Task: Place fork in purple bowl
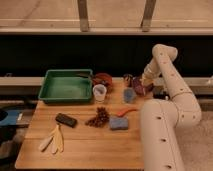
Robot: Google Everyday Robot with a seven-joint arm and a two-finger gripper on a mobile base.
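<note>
The small dark purple bowl (138, 86) sits at the back right of the wooden table (80, 150), just behind the small blue cup (129, 95). My gripper (143, 81) hangs right over the bowl's right side, at the end of the white arm (167, 65) that reaches down from the right. A few pale things lie fanned out at the table's front left; I cannot tell what they are, or whether one is the fork. No fork shows plainly at the gripper.
A green tray (66, 86) stands at the back left, with a reddish-brown bowl (103, 79) and a clear cup (100, 92) beside it. A black block (66, 119), a brown cluster (99, 118), a blue sponge (119, 123) and an orange piece (128, 111) lie mid-table.
</note>
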